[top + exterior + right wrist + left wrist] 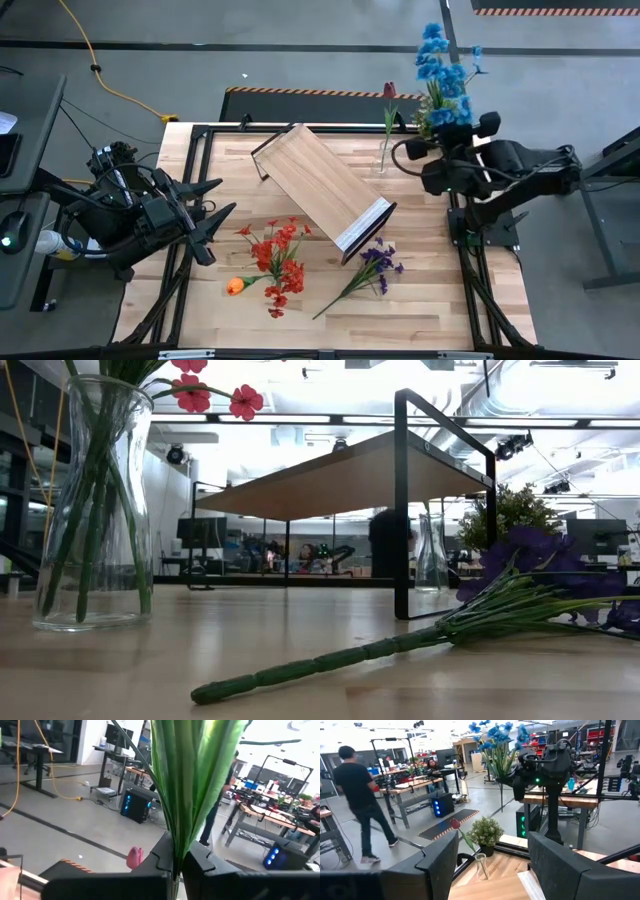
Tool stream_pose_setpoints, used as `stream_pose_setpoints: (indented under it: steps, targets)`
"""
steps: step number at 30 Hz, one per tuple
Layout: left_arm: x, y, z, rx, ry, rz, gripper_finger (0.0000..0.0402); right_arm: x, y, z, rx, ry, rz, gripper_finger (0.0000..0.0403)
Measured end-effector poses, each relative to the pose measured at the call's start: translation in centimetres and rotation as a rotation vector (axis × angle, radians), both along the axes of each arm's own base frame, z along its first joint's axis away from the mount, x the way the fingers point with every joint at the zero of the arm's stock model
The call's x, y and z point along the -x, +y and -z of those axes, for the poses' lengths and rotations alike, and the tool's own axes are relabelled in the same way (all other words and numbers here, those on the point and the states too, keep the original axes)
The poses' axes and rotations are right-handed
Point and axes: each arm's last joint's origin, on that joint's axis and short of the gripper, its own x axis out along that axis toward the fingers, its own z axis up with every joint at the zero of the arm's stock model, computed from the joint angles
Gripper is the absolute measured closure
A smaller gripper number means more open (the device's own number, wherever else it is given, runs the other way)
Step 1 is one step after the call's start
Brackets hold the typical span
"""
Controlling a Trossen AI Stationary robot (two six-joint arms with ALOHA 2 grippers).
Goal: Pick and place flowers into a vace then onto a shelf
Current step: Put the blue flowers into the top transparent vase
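Observation:
My right gripper (405,152) (176,862) is at the table's far right and is shut on a blue flower (445,65) whose blooms rise above it. Just to its left, a narrow glass vase (383,160) holds a dark maroon bloom (388,90). The shelf (325,185) stands aslant mid-table on its dark frame. Red flowers (275,255) stand with their stalks in a wider glass vase (95,500). An orange flower (235,285) and a purple flower (375,265) lie flat on the table. My left gripper (218,222) (492,850) is open at the table's left side and holds nothing. My right gripper pinches the blue flower's green stalk and leaves (180,835) between its two fingers. The leaves and stalk rise out of the shut fingers and the blooms (495,737) are on top. The flower is lifted clear of the table.
A bushy potted plant (485,831) sits at the far right edge behind the narrow vase. The purple flower's stalk (320,665) points toward the near edge. Bare planks show on the table's near left. A person (357,795) walks in the room beyond.

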Motion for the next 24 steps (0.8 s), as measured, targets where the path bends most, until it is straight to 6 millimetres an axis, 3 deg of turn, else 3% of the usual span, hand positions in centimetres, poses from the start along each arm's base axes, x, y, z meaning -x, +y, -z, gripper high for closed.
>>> stream_pose_setpoints:
  steps: [13,24]
  targets:
    - [-0.2,-0.3,0.3,-0.053,0.036,0.0,0.0131,4.1,-0.8,-1.7,-0.015,-0.125,0.008,0.0399]
    - [-0.3,-0.5,0.5,-0.089,0.06,0.0,0.0131,6.4,-1.3,-2.5,-0.029,-0.194,0.008,0.0397]
